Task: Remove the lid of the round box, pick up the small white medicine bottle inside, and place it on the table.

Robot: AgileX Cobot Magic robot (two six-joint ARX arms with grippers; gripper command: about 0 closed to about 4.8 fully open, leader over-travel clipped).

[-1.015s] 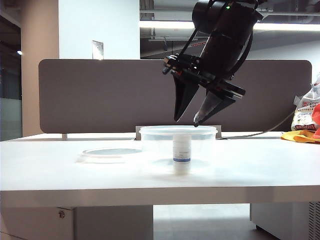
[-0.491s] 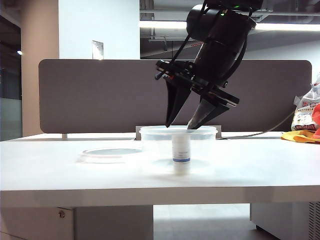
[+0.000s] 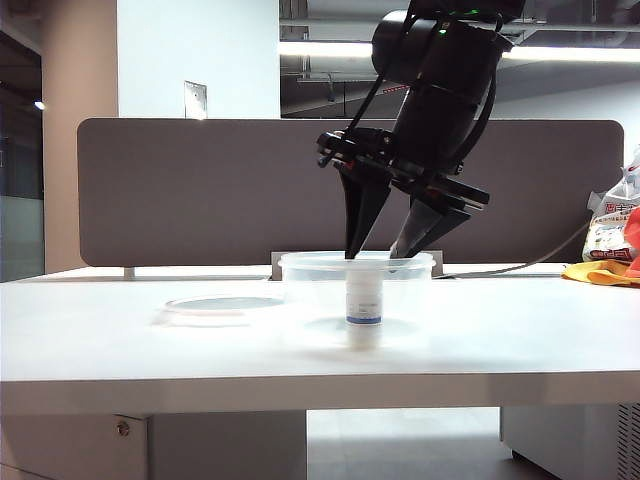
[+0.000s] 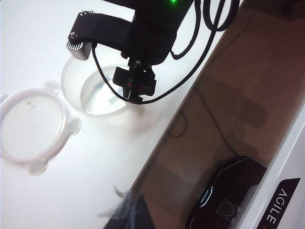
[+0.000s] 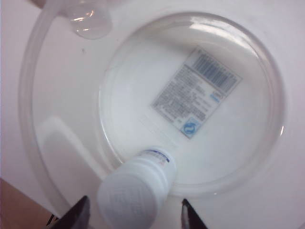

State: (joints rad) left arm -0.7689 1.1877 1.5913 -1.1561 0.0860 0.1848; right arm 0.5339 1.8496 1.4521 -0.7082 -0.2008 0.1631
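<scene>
The round box [image 3: 400, 290] stands open on the table [image 3: 500, 340], with the small white medicine bottle [image 3: 363, 298] upright inside it. The lid [image 3: 222, 305] lies flat on the table to the box's left. My right gripper [image 3: 372, 258] hangs over the box, open, fingertips at rim level. In the right wrist view, the bottle's cap [image 5: 131, 195] sits between the open fingertips [image 5: 81, 212] without touching them, inside the box rim [image 5: 28, 95]. The left wrist view looks down on the lid [image 4: 31, 126] and the box [image 4: 97, 98]. My left gripper [image 4: 127, 212] is a dark blur, far from both.
A grey-brown partition panel [image 3: 200, 190] runs along the back of the table. A plastic bag with orange items [image 3: 615, 240] lies at the far right. A printed label [image 5: 198, 93] shows through the box's bottom. A cable [image 4: 190, 102] hangs behind the table edge.
My right gripper has sunk from above the box until its fingertips reach rim level over the bottle. Its jaws stayed open. Bottle, box and lid have not moved.
</scene>
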